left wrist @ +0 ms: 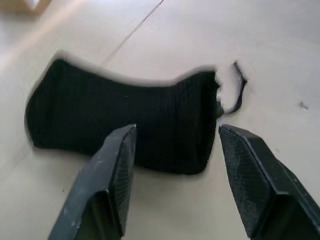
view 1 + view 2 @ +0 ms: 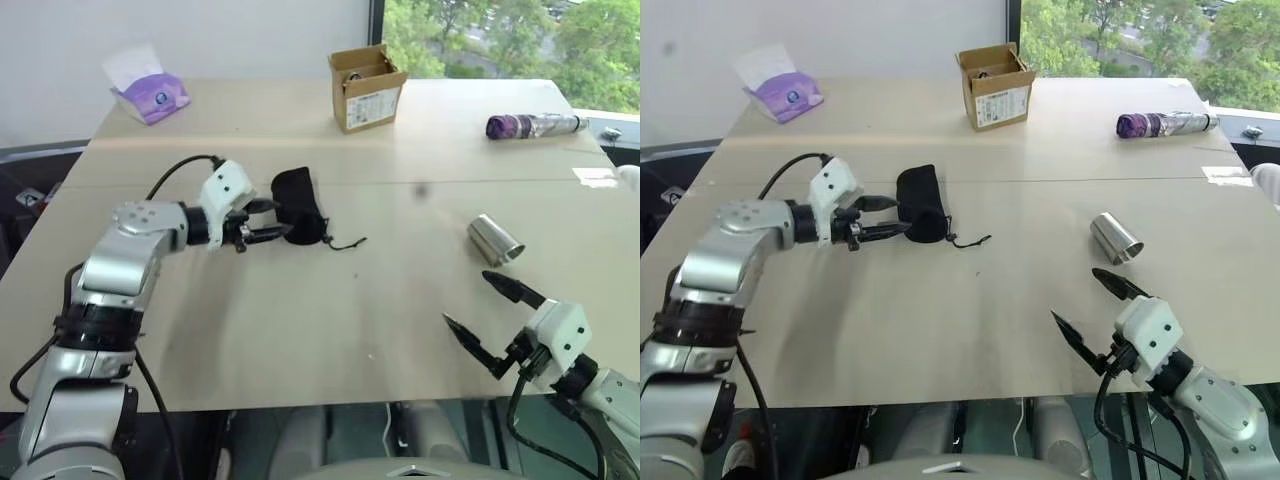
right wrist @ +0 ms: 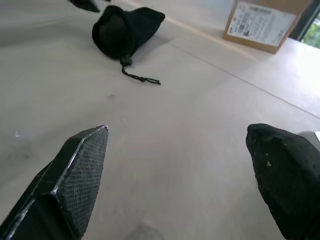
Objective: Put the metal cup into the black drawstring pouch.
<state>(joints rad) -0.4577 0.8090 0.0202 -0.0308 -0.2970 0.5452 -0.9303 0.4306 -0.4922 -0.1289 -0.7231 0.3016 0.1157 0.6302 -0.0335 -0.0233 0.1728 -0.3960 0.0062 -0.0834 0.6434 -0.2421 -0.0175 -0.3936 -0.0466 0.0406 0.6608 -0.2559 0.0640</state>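
Left claw [image 2: 272, 220] sits left of centre in the head view, fingers parted and released, tips flanking the near edge of the pouch [image 2: 298, 217]; nothing is gripped. In the left wrist view the two fingers [image 1: 114, 165] straddle the mouth end of the limp fabric, cord [image 1: 235, 97] trailing off to one side. Right claw [image 2: 496, 322] hangs at the lower right of the frame, jaws spread wide and empty, just above the table [image 2: 300, 320]. The cup [image 2: 494, 240] lies on its side right of centre, above and just beyond the right claw, well apart from the pouch. Risks, as judged: the pouch mouth stands open, but a pinch may catch both layers and shut the opening; the fabric may slide on the smooth top when pushed. The cup, being round and on its side, could roll away at a glancing touch. Box [image 2: 366, 88], tissue pack [image 2: 148, 92] and purple tube [image 2: 533, 125] line the upper edge, clear of both claws.
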